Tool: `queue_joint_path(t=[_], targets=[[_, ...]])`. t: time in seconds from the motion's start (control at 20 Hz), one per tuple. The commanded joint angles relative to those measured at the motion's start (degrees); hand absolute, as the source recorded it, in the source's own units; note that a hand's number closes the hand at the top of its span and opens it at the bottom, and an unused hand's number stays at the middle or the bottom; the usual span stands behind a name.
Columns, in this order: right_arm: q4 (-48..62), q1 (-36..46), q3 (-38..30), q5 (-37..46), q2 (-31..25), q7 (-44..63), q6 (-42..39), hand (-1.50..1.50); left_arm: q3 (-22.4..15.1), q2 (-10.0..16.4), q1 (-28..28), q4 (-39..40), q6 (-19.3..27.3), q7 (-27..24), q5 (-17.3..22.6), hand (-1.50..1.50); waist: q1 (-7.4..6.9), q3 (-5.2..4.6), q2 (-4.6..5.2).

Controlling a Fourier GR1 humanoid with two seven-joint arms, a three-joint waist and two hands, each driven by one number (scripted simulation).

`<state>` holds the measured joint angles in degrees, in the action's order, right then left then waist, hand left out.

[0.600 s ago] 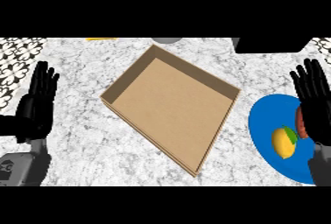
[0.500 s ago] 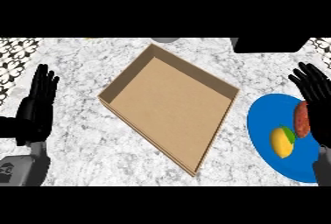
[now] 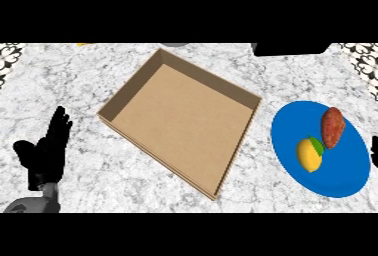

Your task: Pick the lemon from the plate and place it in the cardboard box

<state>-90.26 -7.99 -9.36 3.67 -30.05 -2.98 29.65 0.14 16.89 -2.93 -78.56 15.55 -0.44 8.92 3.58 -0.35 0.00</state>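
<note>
Straight, close-set fingers [image 3: 59, 124] on the left hand [image 3: 44, 155], upright near the left edge, holding nothing. Well apart from the lemon [image 3: 309, 156]: across the cardboard box [image 3: 181, 120], on the blue plate [image 3: 343, 182], just beside a reddish vegetable [image 3: 333, 127]. Of the right hand [image 3: 375, 158], only a dark sliver at the right edge; open or closed, impossible to tell.

No legible text, label, brand, number or sign is present. The cardboard box [image 3: 181, 117] has plain walls and floor, the blue plate [image 3: 347, 175] is unmarked (rim included), and the marble counter [image 3: 88, 65] shows veining only.
</note>
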Motion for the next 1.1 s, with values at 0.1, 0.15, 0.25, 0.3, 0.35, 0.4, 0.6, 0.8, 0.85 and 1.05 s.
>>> queue_joint_path(t=[0.1,0.15,0.25,0.3,0.35,0.4,0.6,0.8,0.85,1.05], targets=[[-11.9,-14.3,3.2,17.4,3.0,6.6,14.8,-1.5,-2.3,-2.7,0.0,3.0,1.2,0.7,-1.8,0.0,-0.89,0.04,-0.17],[-14.7,-19.0,2.7,18.6,1.8,8.9,13.6,-1.5,-2.4,-2.7,1.8,0.8,0.9,0.9,-1.3,0.0,-1.17,0.06,-0.34],[-19.8,-21.6,4.2,23.5,-0.4,19.0,10.6,-1.5,-3.4,-3.1,3.0,0.4,0.8,-0.8,-2.2,0.0,-2.05,-0.06,-0.15],[-22.2,-23.8,4.6,24.9,-1.3,22.0,8.3,-1.5,-4.3,-4.5,1.1,1.2,2.9,0.1,-3.7,0.0,-1.6,-0.08,-0.04],[-25.7,-25.8,3.7,26.0,-1.9,25.6,6.7,-1.5,-2.7,-3.2,-0.2,1.2,1.4,0.8,-2.2,0.0,-1.93,0.01,-0.04],[-28.8,-27.2,2.9,25.7,-3.3,29.9,3.7,-1.5,-2.4,-1.8,2.2,-0.2,-0.3,1.1,-1.2,0.0,-2.25,-0.07,-0.11],[-39.7,-27.8,1.2,25.9,-6.0,43.9,-5.8,-1.5,-2.7,-3.7,-0.1,5.2,-0.1,-2.6,-2.5,0.0,-2.81,0.05,0.2],[-45.2,-23.8,5.3,29.0,-9.1,57.4,-15.6,-1.5,-3.3,-5.1,-3.2,6.6,0.9,-1.5,-3.4,0.0,-3.69,0.06,0.45],[-47.2,-20.3,6.5,30.5,-9.6,62.4,-17.6,-1.5,-3.5,-4.2,-2.4,4.4,0.2,0.5,-3.2,0.0,-4.58,0.1,0.41],[-44.6,-11.8,8.3,27.8,-10.2,71.0,-25.4,-1.5,-3.4,-3.2,-1.9,1.1,0.2,2.6,-3.7,0.0,-4.61,0.27,0.18]])
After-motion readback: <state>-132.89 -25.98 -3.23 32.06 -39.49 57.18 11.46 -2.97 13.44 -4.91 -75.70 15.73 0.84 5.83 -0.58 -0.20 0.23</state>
